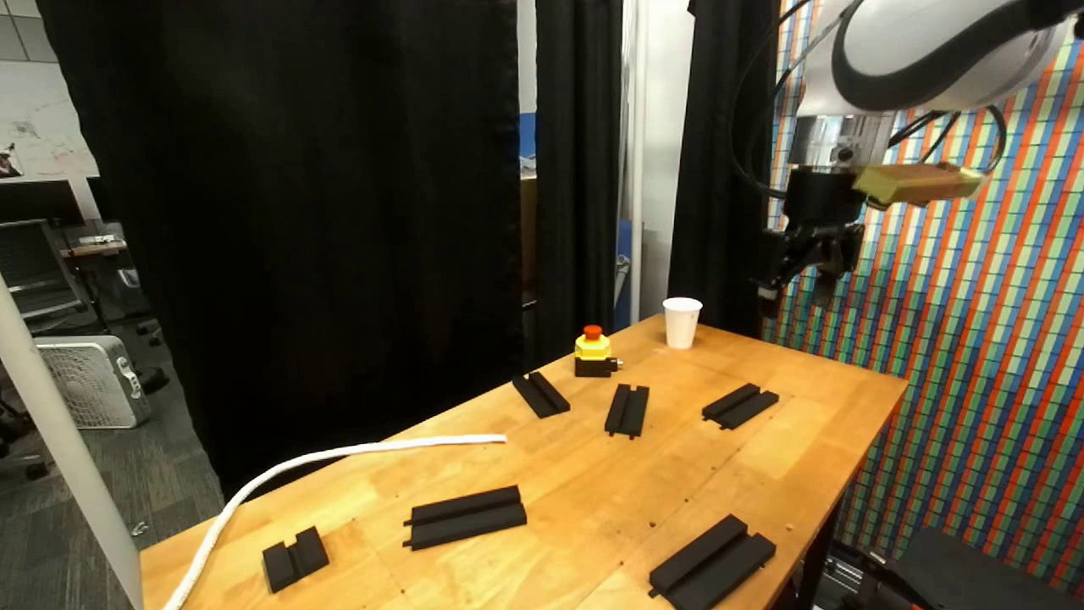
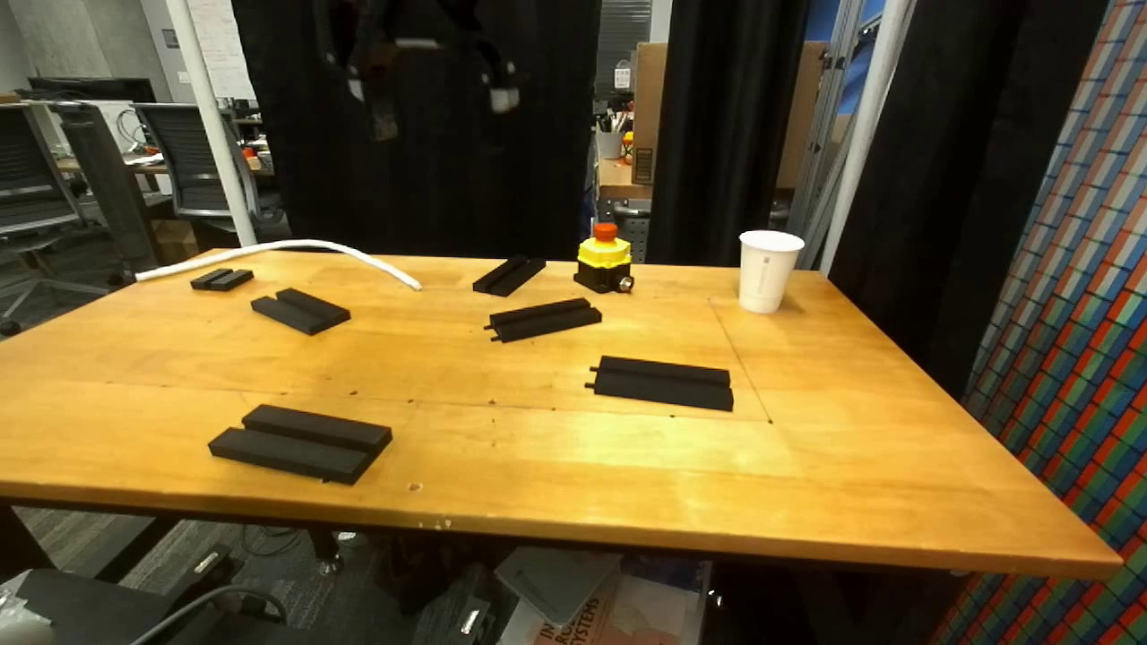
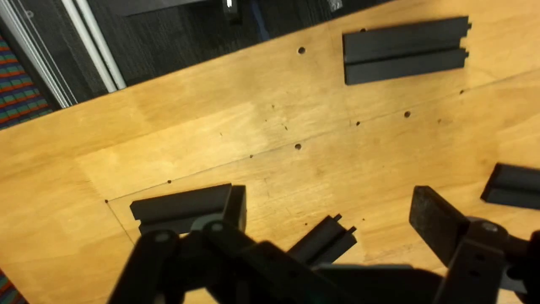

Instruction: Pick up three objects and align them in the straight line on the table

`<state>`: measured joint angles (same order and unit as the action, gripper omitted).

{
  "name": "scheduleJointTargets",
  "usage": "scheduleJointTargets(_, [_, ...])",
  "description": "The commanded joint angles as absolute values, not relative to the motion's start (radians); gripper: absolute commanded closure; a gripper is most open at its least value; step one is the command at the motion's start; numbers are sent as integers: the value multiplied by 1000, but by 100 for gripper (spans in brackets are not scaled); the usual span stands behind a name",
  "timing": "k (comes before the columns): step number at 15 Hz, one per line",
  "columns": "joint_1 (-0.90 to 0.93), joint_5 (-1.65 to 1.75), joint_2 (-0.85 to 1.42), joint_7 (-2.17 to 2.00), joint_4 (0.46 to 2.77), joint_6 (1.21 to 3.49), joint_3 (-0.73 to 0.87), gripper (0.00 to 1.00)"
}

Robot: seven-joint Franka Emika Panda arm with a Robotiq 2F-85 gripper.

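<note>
Jaws: up in the air above the surface [image 1: 584, 491], spread very wide; nothing is in them, and the wrist view shows a big gap between the fingers [image 3: 438, 226].
Button bar [image 1: 540, 395]: slim, flat and black, with a groove down it; it lies just beside the yellow box [image 1: 593, 349] with the red button [image 1: 592, 332] on top.
Middle bar [image 1: 627, 410]: slim and black too, next along, with two tiny pegs poking out of one end.
Slanted bar [image 1: 742, 407]: slim and black, on the other side of the Middle bar; in the wrist view a finger hides part of it.
Lone bar [image 1: 467, 518]: slim and black, well apart from those three, nearer the small block [image 1: 294, 559].
Small block: short and black, lying near the bent white cord [image 1: 432, 441].
Wide block [image 1: 713, 562]: big and black, flat near the surface's long edge, on the side away from the black curtain [image 1: 296, 212].
White cup [image 1: 681, 324]: stands upright near a corner, on the same side as the yellow box.
</note>
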<state>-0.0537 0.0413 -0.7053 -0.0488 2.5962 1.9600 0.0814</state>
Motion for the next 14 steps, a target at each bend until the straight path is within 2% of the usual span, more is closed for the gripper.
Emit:
scheduleJointTargets(1, [-115, -13, -557, -121, 2629, 2168, 118, 0])
scheduleJointTargets(6, [-151, -138, -323, -217, 2580, 2366, 147, 0])
scheduleJointTargets(14, [-104, -421, 21, -484, 2401, 2622, 96, 0])
